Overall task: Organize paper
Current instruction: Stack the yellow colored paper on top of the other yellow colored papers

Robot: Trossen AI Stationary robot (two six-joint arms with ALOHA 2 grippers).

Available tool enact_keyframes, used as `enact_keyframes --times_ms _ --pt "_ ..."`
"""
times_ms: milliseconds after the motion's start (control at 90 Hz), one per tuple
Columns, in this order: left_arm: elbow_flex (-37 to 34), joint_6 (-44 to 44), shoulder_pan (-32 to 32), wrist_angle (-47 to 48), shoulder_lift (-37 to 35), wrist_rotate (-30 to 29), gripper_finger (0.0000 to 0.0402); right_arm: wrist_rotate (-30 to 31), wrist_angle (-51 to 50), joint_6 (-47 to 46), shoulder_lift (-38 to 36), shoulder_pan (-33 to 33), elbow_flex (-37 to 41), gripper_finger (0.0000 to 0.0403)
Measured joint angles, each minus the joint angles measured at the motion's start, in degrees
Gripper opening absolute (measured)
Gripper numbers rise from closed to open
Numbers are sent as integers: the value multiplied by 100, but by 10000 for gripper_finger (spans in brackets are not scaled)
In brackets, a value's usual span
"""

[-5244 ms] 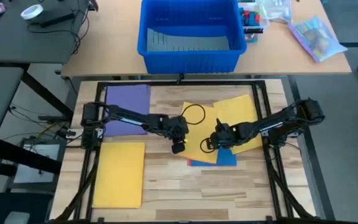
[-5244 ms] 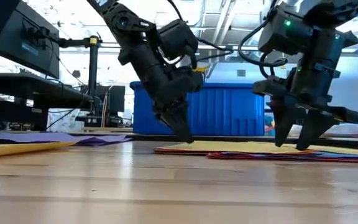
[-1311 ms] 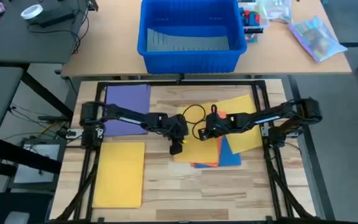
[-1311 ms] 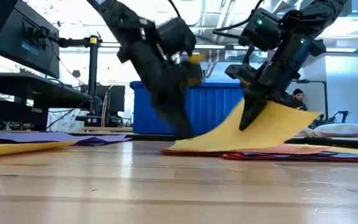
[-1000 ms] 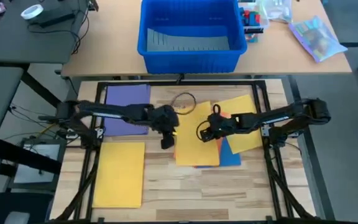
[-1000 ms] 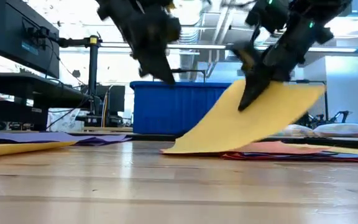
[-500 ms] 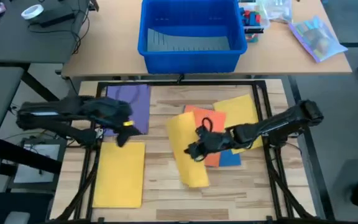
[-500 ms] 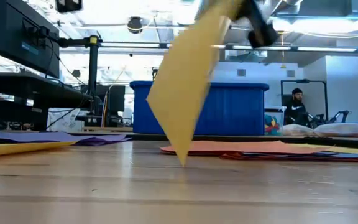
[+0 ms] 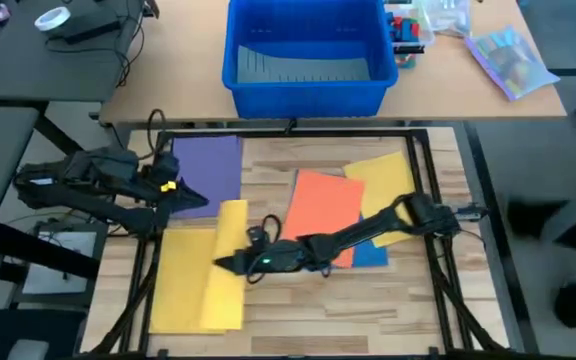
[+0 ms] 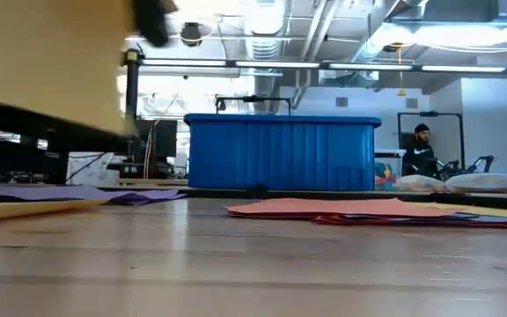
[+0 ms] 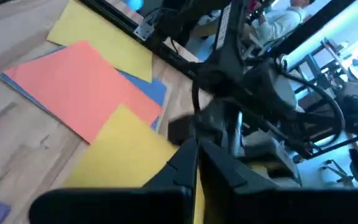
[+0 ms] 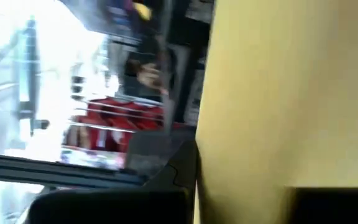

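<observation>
A pale wooden table (image 9: 298, 300) with a black frame around its edges carries the paper. A purple sheet (image 9: 210, 168) lies flat at the far left. Just nearer than it, a yellow sheet (image 9: 180, 290) lies flat along the left side. Toward the right sits a loose pile: an orange sheet (image 9: 323, 212) on top, a blue sheet (image 9: 368, 254) showing under its near corner, and another yellow sheet (image 9: 388, 180) sticking out beneath on the far right. The near middle of the table is bare wood.

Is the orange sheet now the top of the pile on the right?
Yes: in the high view the orange sheet lies uncovered over the blue sheet.
</observation>
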State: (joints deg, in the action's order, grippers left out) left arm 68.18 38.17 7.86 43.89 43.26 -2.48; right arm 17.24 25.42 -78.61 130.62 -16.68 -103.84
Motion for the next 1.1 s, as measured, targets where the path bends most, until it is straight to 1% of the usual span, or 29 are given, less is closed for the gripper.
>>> enact_keyframes --times_ms 144,356,478,556,667,722,856,978,1100 --pt "0 -163 0 10 3 4 0 -33 -150 -89 851 41 -911 0" --pt "0 -159 0 -16 65 0 0 -86 -198 -951 2098 66 -1958 0" --pt "0 -142 0 12 104 -7 0 -104 -226 -1043 2609 115 -2477 0" --pt "0 -142 0 60 103 -9 0 -105 -347 -1048 2724 157 -2676 0" --pt "0 -135 0 56 98 -9 0 -106 -785 -929 2724 187 -2689 0" --pt "0 -137 0 47 99 -9 0 -138 -779 -817 2740 191 -2682 0" --pt "0 -179 0 45 98 -9 0 -249 -750 -908 2735 185 -2685 7" --pt "0 -181 0 45 101 -9 0 -258 -993 -986 2733 185 -2687 40" --pt "0 -193 0 47 98 -9 0 -296 -1068 -959 2735 189 -2683 88"
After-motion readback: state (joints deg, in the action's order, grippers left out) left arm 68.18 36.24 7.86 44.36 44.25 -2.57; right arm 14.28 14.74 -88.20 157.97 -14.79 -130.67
